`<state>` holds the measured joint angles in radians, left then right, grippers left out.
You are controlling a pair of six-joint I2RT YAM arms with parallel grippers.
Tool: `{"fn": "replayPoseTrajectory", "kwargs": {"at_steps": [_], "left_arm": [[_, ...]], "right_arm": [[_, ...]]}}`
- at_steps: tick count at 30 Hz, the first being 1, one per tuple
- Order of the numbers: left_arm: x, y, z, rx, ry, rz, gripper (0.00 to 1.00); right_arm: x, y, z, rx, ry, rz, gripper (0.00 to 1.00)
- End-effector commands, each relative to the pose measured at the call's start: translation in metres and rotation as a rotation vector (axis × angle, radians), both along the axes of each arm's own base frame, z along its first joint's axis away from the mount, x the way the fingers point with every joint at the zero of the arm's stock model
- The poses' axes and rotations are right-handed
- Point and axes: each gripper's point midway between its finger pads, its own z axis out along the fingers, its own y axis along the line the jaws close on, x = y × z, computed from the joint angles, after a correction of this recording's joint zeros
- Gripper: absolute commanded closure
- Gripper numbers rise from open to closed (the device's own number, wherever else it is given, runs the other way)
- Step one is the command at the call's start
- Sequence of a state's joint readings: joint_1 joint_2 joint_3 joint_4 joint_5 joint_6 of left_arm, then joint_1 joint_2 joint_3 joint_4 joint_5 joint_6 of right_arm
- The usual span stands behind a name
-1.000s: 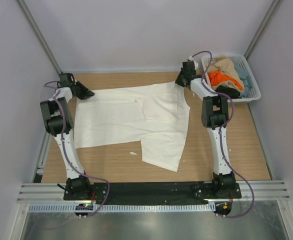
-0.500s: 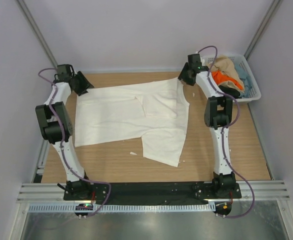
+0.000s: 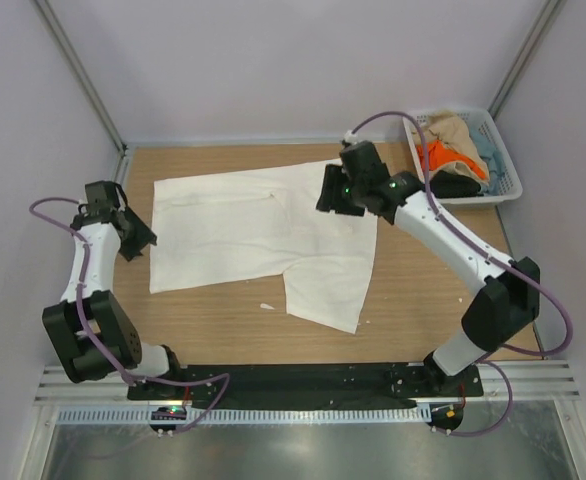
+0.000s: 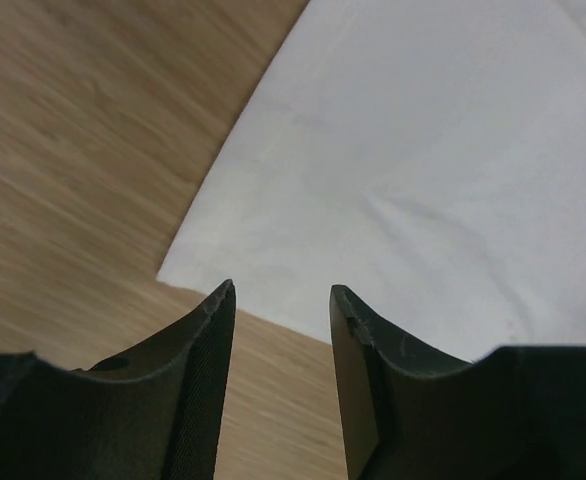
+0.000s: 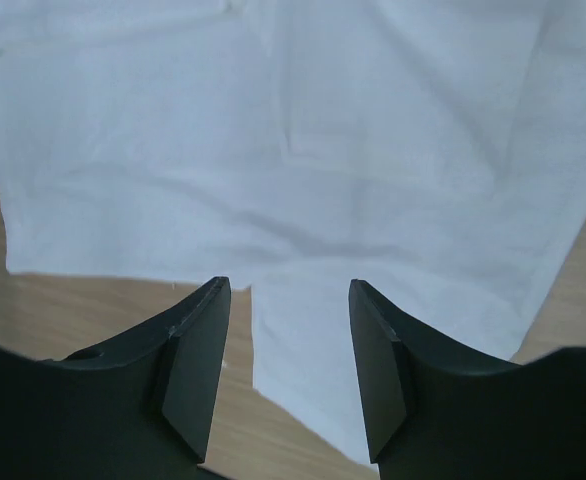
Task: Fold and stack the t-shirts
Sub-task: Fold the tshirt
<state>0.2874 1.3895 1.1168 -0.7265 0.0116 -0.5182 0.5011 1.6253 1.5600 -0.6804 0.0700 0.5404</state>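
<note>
A white t-shirt [image 3: 243,230] lies on the wooden table with its far side and sleeve folded in over the body, one sleeve pointing toward the near edge. My left gripper [image 3: 141,240] hovers open just off the shirt's left edge; in the left wrist view its gripper [image 4: 281,290] frames bare wood, and the shirt's corner [image 4: 423,170] lies beyond. My right gripper [image 3: 325,198] hangs open above the shirt's right part. In the right wrist view the gripper [image 5: 288,285] is empty over the white cloth [image 5: 293,130]. More t-shirts, tan [image 3: 451,130], orange [image 3: 438,157], pale blue [image 3: 483,145] and black [image 3: 456,185], sit bunched in the basket.
A white lattice basket [image 3: 510,170] stands at the back right corner against the wall. A small white scrap [image 3: 266,306] lies on the wood near the shirt's lower hem. Grey walls close in the table on three sides.
Both grippers have opened and let go of the shirt's far edge. The left arm swung back toward the near left; the right arm moved in over the shirt. The folded shirt has settled flat.
</note>
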Motion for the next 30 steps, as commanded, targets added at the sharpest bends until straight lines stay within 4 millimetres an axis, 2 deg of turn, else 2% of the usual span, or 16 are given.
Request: {"fn": "replayPoseTrajectory", "kwargs": {"at_steps": [1,2,3,4,5,6,9,13,18,22,25,30], "left_arm": [[-0.029,-0.007,-0.024,-0.084,0.128,0.035,0.56],[-0.032,-0.006,-0.028,-0.099,0.14,0.053,0.56],[-0.037,-0.006,-0.035,-0.122,0.152,0.085,0.56],[-0.033,-0.005,-0.038,-0.127,0.127,0.096,0.56],[-0.034,-0.003,-0.044,-0.138,0.126,0.115,0.56],[-0.04,-0.002,-0.053,-0.15,0.148,0.134,0.57],[-0.044,0.003,-0.066,-0.182,0.179,0.195,0.57],[-0.04,0.01,-0.082,-0.197,0.213,0.251,0.53],[-0.041,0.018,-0.092,-0.179,0.261,0.306,0.52],[-0.05,0.03,-0.095,-0.118,0.29,0.353,0.49],[-0.057,0.03,-0.098,-0.115,0.308,0.363,0.44],[-0.064,0.028,-0.105,-0.116,0.332,0.373,0.43]], "right_arm": [[-0.053,0.008,-0.042,0.011,0.123,0.061,0.43],[-0.06,0.007,-0.046,0.014,0.128,0.06,0.43],[-0.073,0.012,-0.038,0.057,0.121,0.095,0.43],[-0.077,0.013,-0.039,0.078,0.12,0.098,0.43],[-0.086,0.009,-0.052,0.07,0.145,0.103,0.43],[-0.09,0.008,-0.05,0.078,0.137,0.107,0.43],[-0.101,0.002,-0.06,0.056,0.163,0.127,0.43],[-0.11,-0.003,-0.066,0.051,0.168,0.139,0.43],[-0.122,-0.011,-0.073,0.043,0.181,0.136,0.43],[-0.131,-0.016,-0.077,0.036,0.187,0.151,0.43],[-0.135,-0.02,-0.083,0.022,0.203,0.149,0.43],[-0.14,-0.022,-0.089,0.024,0.217,0.141,0.43]]}}
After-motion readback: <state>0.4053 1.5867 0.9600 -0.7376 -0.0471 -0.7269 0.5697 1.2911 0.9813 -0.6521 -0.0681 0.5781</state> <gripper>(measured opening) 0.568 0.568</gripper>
